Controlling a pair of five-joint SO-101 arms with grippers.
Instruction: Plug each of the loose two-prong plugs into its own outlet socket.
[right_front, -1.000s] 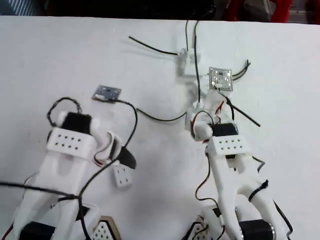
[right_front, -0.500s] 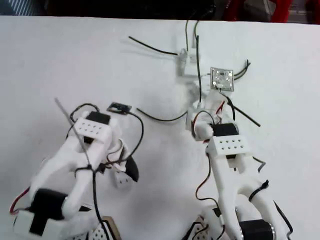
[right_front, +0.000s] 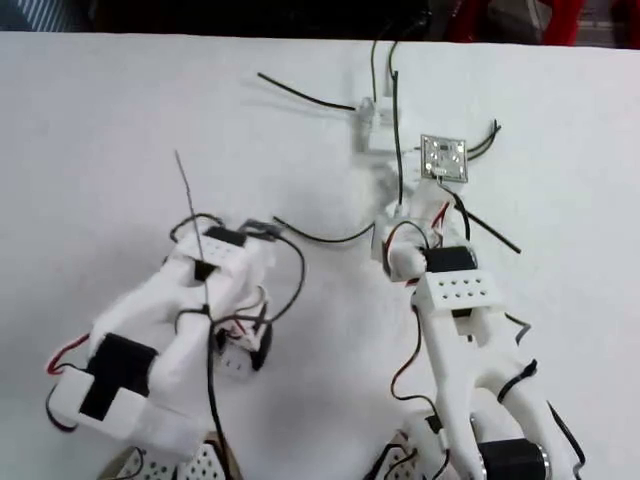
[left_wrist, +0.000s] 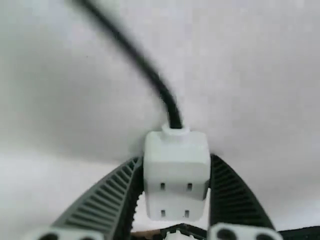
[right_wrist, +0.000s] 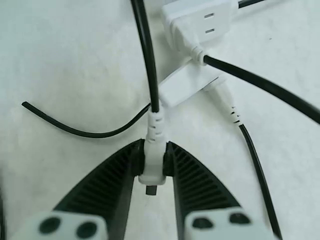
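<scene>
L gripper (left_wrist: 176, 163) clamped on socket (left_wrist: 176, 172) (white, blocky) — R gripper (right_wrist: 153, 146) clamped on plug (right_wrist: 152, 167).

White arms (right_front: 462, 345), black motors (right_front: 447, 260), ribbed black claw (right_wrist: 153, 150)

Table (right_front: 90, 110): white, matte, plain top; takes up nearly the whole high view. Its far edge runs straight across near the top of that view. Beyond the edge: a dark strip of room (right_front: 250, 14), detail not readable. At the strip's left end, a pale blue-and-white striped patch (right_front: 35, 12); cannot tell what it is. Toward the right end, red shapes (right_front: 548, 18), cut off by the frame, kind unclear. Light even and diffuse; shadows on the tabletop faint, soft-edged
</scene>
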